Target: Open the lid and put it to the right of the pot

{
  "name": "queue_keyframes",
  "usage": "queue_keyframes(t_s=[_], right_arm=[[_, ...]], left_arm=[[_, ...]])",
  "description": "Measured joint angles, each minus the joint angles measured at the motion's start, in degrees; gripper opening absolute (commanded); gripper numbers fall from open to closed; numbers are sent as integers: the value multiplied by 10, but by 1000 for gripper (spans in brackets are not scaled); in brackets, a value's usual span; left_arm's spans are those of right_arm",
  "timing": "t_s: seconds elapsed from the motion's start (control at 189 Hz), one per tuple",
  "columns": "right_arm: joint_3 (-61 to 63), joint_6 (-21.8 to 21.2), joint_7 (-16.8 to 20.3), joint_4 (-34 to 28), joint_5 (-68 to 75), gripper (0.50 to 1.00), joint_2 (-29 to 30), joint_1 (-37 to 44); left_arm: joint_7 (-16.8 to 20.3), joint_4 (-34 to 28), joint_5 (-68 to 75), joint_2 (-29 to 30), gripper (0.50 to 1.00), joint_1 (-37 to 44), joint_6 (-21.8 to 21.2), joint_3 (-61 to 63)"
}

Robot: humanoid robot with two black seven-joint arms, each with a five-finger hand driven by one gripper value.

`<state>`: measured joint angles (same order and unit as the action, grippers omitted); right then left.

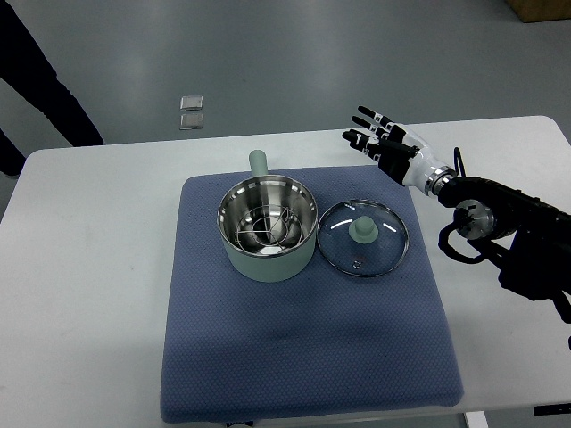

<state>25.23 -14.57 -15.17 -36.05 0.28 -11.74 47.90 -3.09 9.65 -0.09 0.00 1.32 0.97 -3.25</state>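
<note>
A pale green pot point(268, 225) with a shiny steel inside stands uncovered on a blue mat point(303, 348), its handle pointing to the far side. Inside it I see a wire rack. The glass lid point(363, 238) with a green knob lies flat on the mat just right of the pot, nearly touching it. My right hand point(376, 138) hovers above the table beyond the lid, up and to its right, fingers spread and holding nothing. The left arm does not show.
The white table point(89, 267) carries the mat. Two small square plates point(191, 111) lie on the grey floor beyond the far edge. A person's dark-clad legs point(45, 89) stand at the upper left. A brown box corner point(540, 9) shows top right.
</note>
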Motion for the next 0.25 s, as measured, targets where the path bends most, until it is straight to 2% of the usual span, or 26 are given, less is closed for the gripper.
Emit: queue_keyframes(t_s=[0.249], right_arm=[[0, -11, -1, 0, -1, 934, 2, -2]], left_arm=[[0, 0, 0, 0, 1000, 0, 0, 0]])
